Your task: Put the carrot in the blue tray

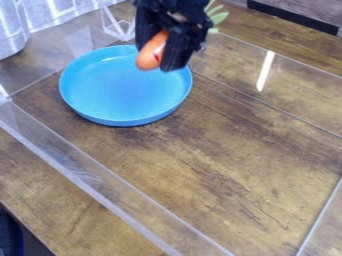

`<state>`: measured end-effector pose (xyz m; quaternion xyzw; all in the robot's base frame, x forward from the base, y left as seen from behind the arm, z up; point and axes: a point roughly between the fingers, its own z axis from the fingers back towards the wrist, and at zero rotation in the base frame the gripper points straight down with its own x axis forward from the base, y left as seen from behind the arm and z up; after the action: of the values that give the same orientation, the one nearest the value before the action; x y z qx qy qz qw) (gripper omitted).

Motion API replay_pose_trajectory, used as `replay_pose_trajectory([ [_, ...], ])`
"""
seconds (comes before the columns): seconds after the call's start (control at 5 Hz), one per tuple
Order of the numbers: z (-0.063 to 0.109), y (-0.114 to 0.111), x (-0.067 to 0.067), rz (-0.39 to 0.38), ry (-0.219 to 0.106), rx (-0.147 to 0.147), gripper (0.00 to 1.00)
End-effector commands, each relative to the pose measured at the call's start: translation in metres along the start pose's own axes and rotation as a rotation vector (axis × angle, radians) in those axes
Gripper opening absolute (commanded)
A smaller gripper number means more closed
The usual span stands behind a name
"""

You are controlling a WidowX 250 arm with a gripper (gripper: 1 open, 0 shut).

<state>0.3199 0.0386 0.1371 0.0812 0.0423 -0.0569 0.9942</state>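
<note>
Carrot (pixel 155 52) is held in the black claw (pixel 168 50), which is closed on it, near the far edge of the wooden table (pixel 227 150). Orange body is seen sticking out at the claw's left side; a bit of light green top is visible at the claw's right. Carrot is lifted clear of the table and is seen over the far rim of the blue tray (pixel 124 87), not touching it. Claw is pointed steeply downward, and the arm above it is cut off by the top of the view.

Blue tray is placed flat on the table toward the far left corner, with nothing lying in it. A clear plastic barrier (pixel 80 165) is run diagonally across the table along the near left side, close to the tray's near rim. A white-and-grey curtain and a clear plastic stand are partly seen at the far left corner. Light glare is seen as a white streak on the table right of the claw.
</note>
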Motion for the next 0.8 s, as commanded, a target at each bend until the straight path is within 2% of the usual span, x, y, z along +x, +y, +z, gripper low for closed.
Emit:
replay_pose_trajectory([
  [0.0, 0.021, 0.022, 0.006, 0.084, -0.084, 0.021, 0.00],
  [0.2, 0.011, 0.020, 0.003, 0.083, -0.088, 0.021, 0.00],
  [0.6, -0.006, 0.030, 0.001, 0.095, -0.039, 0.030, 0.00],
])
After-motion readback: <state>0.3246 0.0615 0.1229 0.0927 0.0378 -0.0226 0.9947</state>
